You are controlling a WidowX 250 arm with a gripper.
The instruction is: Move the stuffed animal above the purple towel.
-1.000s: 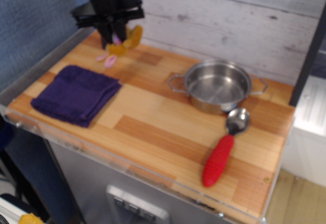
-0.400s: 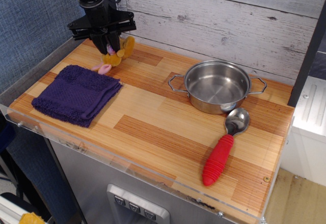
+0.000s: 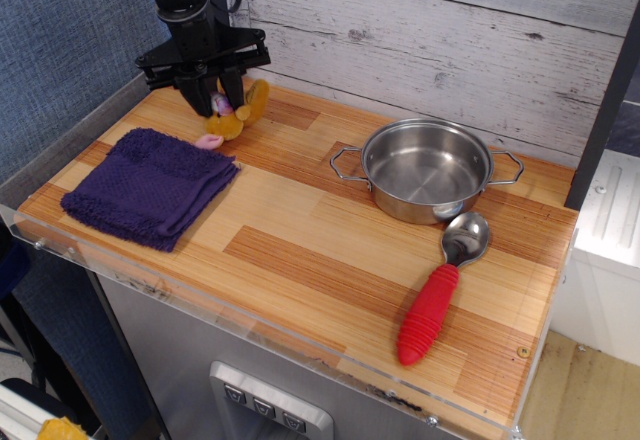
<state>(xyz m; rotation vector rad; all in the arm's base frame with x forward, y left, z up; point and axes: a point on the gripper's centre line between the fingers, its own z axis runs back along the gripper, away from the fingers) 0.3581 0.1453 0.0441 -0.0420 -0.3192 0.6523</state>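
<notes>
A whitewashed plank wall (image 3: 450,30) backs the striped wood counter (image 3: 310,250). The towel (image 3: 148,185) lies at left, the pot (image 3: 427,168) at right, a red-handled spoon (image 3: 440,290) below it. In the upper left the claw (image 3: 213,90) is opening around the toy (image 3: 235,115), just above the towel.

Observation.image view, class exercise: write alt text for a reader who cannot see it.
A black gripper releases a small stuffed animal at the back of a wooden counter, just beyond a folded purple towel. To the right sit a steel pot and a red-handled spoon.
</notes>
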